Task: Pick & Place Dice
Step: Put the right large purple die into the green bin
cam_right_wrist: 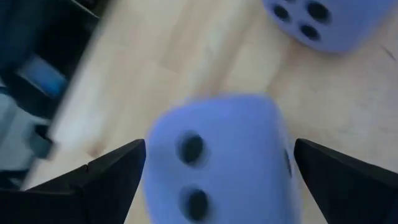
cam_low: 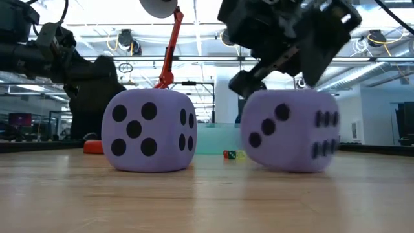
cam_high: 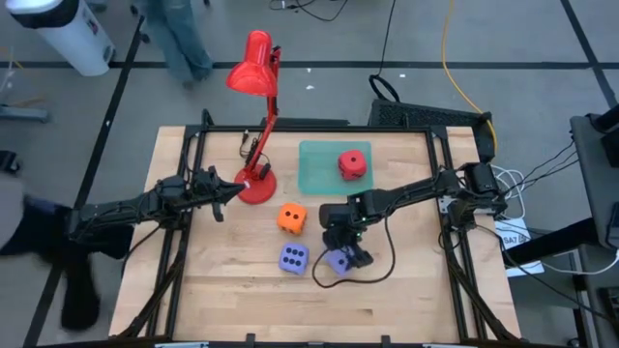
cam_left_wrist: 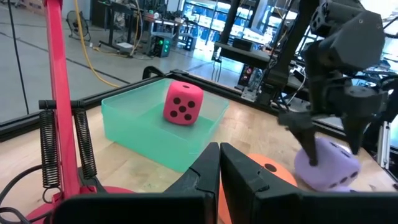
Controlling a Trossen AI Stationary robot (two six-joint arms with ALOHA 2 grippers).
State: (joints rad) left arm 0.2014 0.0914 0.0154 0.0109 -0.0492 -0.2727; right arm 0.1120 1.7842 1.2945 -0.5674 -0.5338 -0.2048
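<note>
right hand spread wide, straddling a purple die on the table, not yet pinching. best to settle lower, centre it, then close (soft cube, go gently). left hand pressed together, waiting by the lamp. count: two purple, one orange, one red in the green tray beyond.

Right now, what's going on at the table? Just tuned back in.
The right gripper hangs open directly over a purple die, fingers either side, not yet gripping. The other purple die and the orange die sit on the table; the red die is already in the green tray. The left gripper waits shut beside the red lamp.
</note>
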